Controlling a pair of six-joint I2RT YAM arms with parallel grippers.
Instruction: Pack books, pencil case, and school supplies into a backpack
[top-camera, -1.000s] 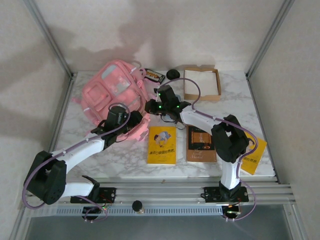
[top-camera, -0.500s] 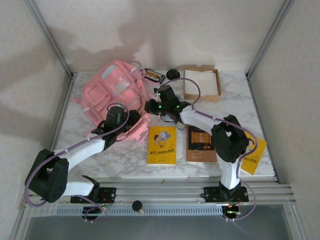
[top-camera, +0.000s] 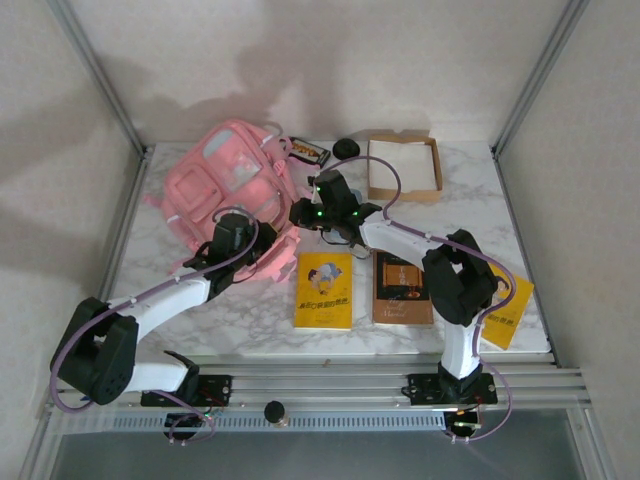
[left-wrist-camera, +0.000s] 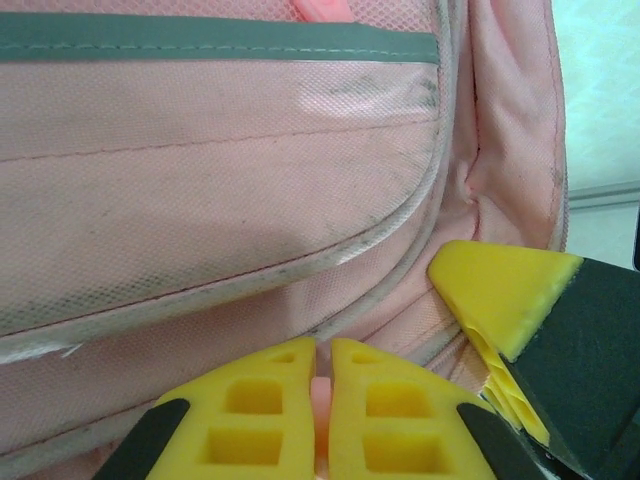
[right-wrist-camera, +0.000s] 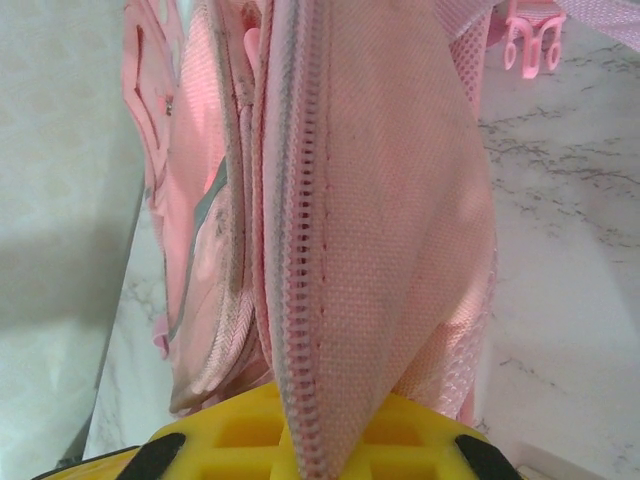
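Marble table (top-camera: 250, 312): white with grey veining, walled on three sides by pale panels.

Backpack (top-camera: 225, 185): pink with pale grey-blue panels. It lies at the far left of the table, front pockets facing up, its lower right edge toward the table centre. Both arms reach in to that edge.

Left gripper (left-wrist-camera: 322, 352): the yellow fingers (left-wrist-camera: 250, 400) are closed almost together, with a thin pink strip of the backpack pinched in the slit between them. In the left wrist view a pocket panel with pale piping and a grey-blue band lies just beyond.

Right gripper (right-wrist-camera: 318, 432): clamped on a raised fold of the backpack's fabric. A zipper track runs down the fold into the yellow fingers (right-wrist-camera: 240, 430). Bare marble shows to the right of the fold.

Cardboard tray (top-camera: 420, 193): shallow, white-lined, far side of the table, right of centre, well apart from the backpack.

Brown book (top-camera: 402, 290): flat, gold print on the cover, near edge of the table, just right of centre.

Yellow book (top-camera: 324, 290): flat, cartoon cover up, just beside the brown book on its left, near the backpack's lower edge.

Second yellow book (top-camera: 508, 312): near right corner, partly covered by the right arm.

Dark flat packet (top-camera: 310, 153): touching or just beside the backpack's far right edge; I cannot tell which.

Black round object (top-camera: 346, 148): between packet and tray.
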